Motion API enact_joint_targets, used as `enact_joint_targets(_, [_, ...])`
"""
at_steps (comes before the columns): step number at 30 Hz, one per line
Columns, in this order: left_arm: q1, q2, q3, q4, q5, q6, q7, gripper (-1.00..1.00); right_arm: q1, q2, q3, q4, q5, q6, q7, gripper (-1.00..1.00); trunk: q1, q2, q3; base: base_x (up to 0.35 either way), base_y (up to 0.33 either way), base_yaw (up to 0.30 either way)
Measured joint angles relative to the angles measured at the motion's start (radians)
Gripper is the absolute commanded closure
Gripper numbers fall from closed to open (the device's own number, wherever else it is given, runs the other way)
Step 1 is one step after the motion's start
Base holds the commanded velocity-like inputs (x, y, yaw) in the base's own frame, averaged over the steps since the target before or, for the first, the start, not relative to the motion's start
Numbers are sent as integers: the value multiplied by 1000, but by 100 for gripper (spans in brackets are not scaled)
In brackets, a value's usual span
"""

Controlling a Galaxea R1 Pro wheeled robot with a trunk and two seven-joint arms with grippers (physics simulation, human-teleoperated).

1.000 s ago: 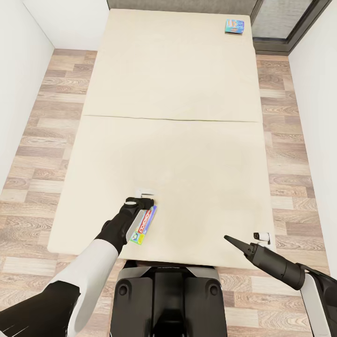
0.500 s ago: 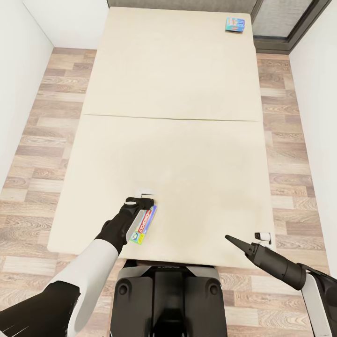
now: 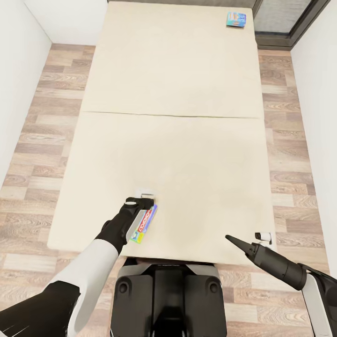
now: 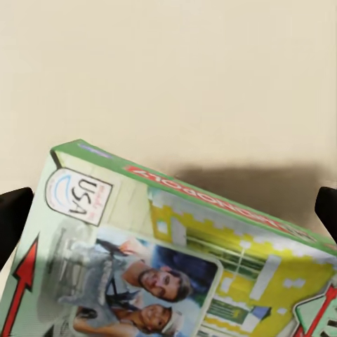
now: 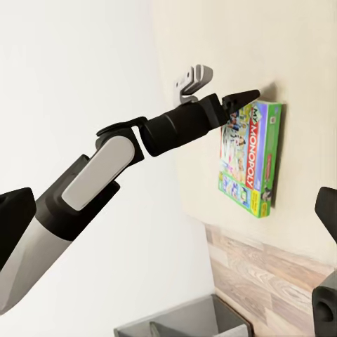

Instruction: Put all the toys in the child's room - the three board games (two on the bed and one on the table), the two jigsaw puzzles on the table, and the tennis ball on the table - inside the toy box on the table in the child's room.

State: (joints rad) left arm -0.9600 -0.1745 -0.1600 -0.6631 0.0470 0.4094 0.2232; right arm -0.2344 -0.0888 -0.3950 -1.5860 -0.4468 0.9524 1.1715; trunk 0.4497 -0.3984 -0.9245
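The left gripper (image 3: 146, 204) is closed on the green board game (image 3: 142, 225), gripping one end so the box hangs on edge just above the near part of the bed (image 3: 187, 140), at about 7 o'clock in the head view (its printed lid faces the right wrist camera). The blue board game (image 3: 236, 19) lies on the far corner at 1 o'clock. The right gripper (image 3: 231, 240) hovers by the near edge at 5 o'clock, holding nothing; I cannot tell how wide its fingers stand.

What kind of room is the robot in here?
Probably a bedroom, likely a child's: a wide cream bed on wood-look floor, with two bright board games, one held by the left gripper, one blue.
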Motion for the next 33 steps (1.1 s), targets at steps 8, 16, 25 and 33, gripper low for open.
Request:
enact_joint_targets(8, [0,0,0,0,0,0,0,-100,0,0,0,0,0,0,0,-100,0,0,0,-192,0,0])
enact_joint_targets(16, [0,0,0,0,0,0,0,-100,0,0,0,0,0,0,0,-100,0,0,0,-192,0,0])
enact_joint_targets(25, [1,0,0,0,0,0,0,-100,0,0,0,0,0,-1,0,-100,0,0,0,-145,0,0])
enact_joint_targets(33, [1,0,0,0,0,0,0,-100,0,0,0,1,1,-2,0,-100,0,0,0,-32,0,0])
